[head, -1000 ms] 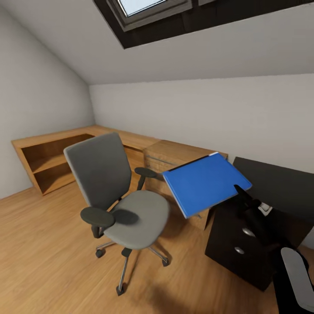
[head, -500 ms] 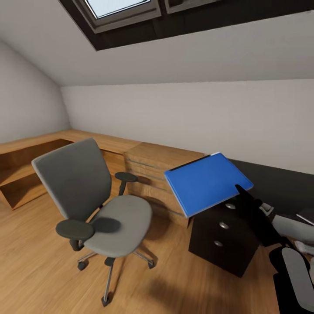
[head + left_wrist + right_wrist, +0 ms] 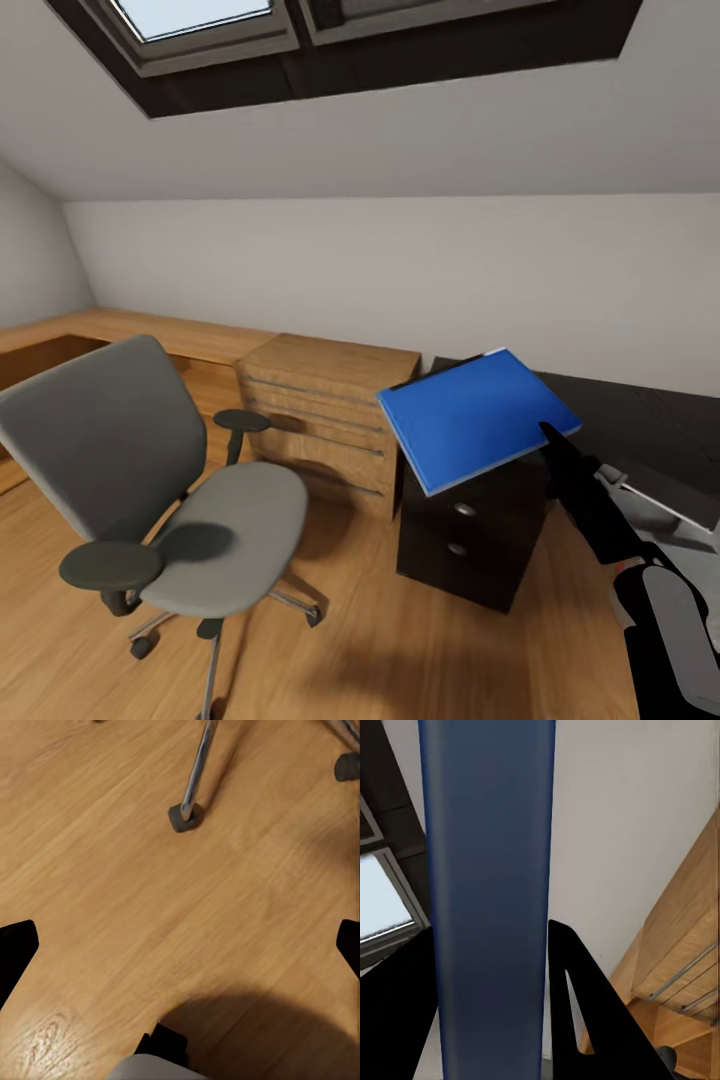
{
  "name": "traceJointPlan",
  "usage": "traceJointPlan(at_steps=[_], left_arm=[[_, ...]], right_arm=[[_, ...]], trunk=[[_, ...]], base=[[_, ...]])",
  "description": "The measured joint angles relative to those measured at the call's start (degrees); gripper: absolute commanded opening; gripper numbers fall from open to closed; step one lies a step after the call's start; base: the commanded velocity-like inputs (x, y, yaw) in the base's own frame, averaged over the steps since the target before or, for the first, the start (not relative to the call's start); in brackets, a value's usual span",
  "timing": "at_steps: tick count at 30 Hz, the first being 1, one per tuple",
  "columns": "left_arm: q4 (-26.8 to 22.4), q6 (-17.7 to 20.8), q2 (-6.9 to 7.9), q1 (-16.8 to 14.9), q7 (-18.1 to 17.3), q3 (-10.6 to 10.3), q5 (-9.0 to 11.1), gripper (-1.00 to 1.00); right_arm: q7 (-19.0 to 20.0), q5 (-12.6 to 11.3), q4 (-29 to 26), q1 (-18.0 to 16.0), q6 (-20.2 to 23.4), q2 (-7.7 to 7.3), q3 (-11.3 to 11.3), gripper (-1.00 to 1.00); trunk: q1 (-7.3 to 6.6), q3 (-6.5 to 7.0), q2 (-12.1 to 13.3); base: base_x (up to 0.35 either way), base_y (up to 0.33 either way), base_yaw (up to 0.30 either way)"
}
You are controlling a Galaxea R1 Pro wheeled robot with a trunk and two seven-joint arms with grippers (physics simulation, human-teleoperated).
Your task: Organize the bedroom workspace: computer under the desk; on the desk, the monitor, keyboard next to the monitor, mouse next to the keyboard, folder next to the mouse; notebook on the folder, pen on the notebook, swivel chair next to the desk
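Attic bedroom used as home office: sloped pale walls, skylight (image 3: 205,25), wood floor (image 3: 400,650), grey swivel chair (image 3: 140,480), black desk (image 3: 640,410), light-wood chest of drawers (image 3: 325,420)

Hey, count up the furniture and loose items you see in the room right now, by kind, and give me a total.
Swivel chair: 1
Blue folder, held by the right pincer: 1
Black desk: 1
Light-wood chest of drawers: 1
Low wooden shelf unit: 1
Total: 5
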Motion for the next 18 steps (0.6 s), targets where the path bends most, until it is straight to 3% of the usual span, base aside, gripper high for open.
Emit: traceJointPlan(at_steps=[18], left_arm=[[1.8,-0.2,-0.36,-0.1,0.0,0.0,-0.1,1.00]], right_arm=[[-0.6,0.0,0.1,0.0,-0.2,0.02,1.9,-1.00]], trunk=[[-3.95,3.23,7.2]], base=[[0.000,0.000,-0.300]])
